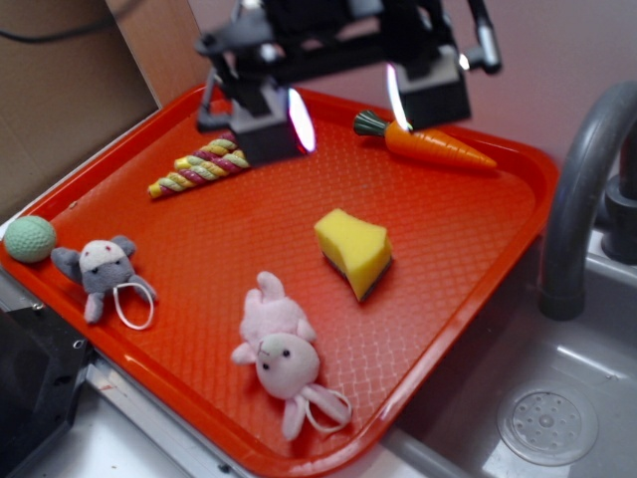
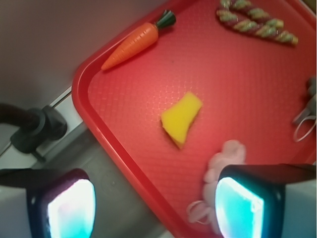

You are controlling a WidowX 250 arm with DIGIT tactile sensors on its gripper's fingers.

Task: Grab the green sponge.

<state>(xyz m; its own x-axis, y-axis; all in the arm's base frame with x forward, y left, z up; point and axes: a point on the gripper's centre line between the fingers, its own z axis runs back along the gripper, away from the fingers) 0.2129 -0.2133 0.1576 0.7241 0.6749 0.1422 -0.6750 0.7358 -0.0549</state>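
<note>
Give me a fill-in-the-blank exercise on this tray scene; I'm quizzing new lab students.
1. The green sponge lies on a tray coloured ____.
2. The hand hangs above the tray with its jaws ____.
3. The toy nearest the sponge is the pink ____, with nothing between them.
4. The carrot has a ____ leafy top.

Missing words: red; open; bunny; green

This looks like a play kitchen set up for a robot. A gray toy sink [image 1: 557, 398] with a round drain [image 1: 546, 425] and a curved gray faucet [image 1: 582, 189] sits beside a red tray [image 1: 199, 229]. Brown cardboard [image 1: 70, 90] stands behind, like a test corner.
</note>
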